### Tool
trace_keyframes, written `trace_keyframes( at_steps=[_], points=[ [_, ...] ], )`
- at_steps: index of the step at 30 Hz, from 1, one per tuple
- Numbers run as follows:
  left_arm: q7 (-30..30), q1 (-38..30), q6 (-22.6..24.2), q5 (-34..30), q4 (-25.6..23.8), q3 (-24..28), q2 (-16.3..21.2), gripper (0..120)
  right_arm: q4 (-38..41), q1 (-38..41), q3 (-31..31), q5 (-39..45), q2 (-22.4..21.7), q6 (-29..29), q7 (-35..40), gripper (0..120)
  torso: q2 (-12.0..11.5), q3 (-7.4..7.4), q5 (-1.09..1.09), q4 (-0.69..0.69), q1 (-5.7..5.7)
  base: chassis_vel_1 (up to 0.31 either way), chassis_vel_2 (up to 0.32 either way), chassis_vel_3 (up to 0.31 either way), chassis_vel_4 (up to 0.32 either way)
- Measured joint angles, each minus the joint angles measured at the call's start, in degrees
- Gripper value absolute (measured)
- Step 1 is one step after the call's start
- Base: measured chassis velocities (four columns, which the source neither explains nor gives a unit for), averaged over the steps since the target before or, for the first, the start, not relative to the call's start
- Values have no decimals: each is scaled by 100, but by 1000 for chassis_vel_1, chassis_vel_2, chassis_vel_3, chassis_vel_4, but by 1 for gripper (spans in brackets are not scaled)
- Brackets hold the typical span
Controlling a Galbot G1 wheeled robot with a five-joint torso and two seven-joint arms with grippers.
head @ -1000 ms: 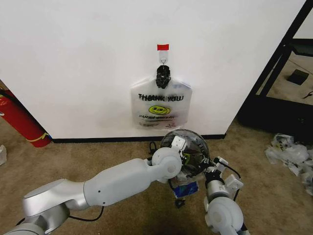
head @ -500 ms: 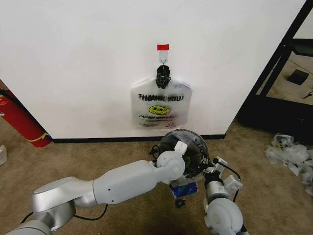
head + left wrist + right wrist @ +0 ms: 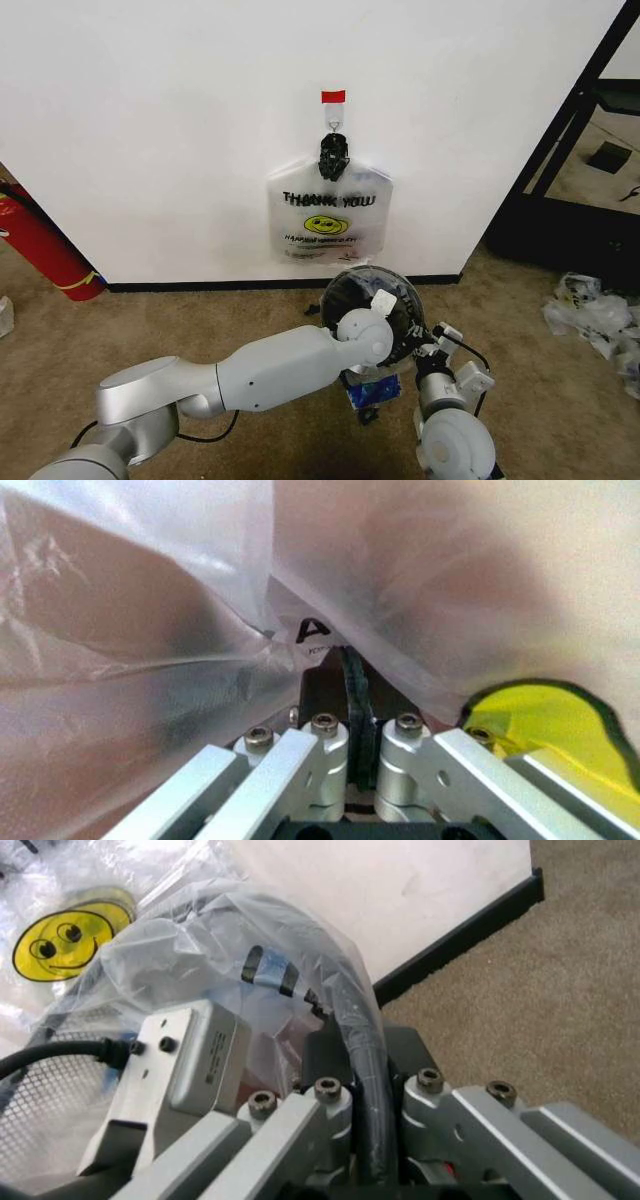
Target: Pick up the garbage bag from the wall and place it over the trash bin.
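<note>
A white "THANK YOU" garbage bag (image 3: 328, 215) with a yellow smiley hangs from a small hook (image 3: 335, 125) on the white wall (image 3: 150, 130). Below it stands the black mesh trash bin (image 3: 345, 290), with another translucent bag draped over it. My left gripper (image 3: 385, 300) reaches across over the bin's top. Seen up close, the left gripper (image 3: 350, 705) is shut on the bag's film (image 3: 150, 630), next to a yellow smiley print (image 3: 535, 720). My right gripper (image 3: 432, 348) sits at the bin's near right side. In the right wrist view this gripper (image 3: 362, 1065) is shut on the film-covered black rim (image 3: 355, 1020).
A red fire extinguisher (image 3: 40, 245) leans at the wall's left. Clear plastic scraps (image 3: 595, 310) lie on the carpet at the right, beside a black frame (image 3: 560, 150). A blue printed piece (image 3: 375, 390) lies on the floor by the bin. Red tape (image 3: 333, 96) marks the hook.
My left arm has stretched farther right and its gripper has moved onward over the bin's top. The right gripper has hardly shifted. The bag on the wall hangs as before.
</note>
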Motion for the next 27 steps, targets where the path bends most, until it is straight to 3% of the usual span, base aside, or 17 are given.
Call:
trace_keyframes(
  at_steps=[6,14,17,21,27],
  points=[
    [80,68,33,289,245,13,23,0,1,-13,-32,-21,20,1,-11,0,0,0,0,0,0,0,0,0,0],
    [153,-15,239,1227,244,232,269,0,-17,-10,-70,-100,29,18,-47,0,0,0,0,0,0,0,0,0,0],
    [146,-15,253,1229,238,254,258,0,-19,-7,-78,-105,37,18,-47,0,0,0,-1,0,0,0,0,0,0],
    [296,82,-44,629,68,142,165,0,-19,-17,-84,-109,42,19,-47,0,0,0,-1,-1,0,0,0,0,0],
    [425,91,-153,493,95,116,160,0,-19,-22,-74,-105,13,21,-47,0,0,0,-1,0,0,0,0,0,0]
  ],
)
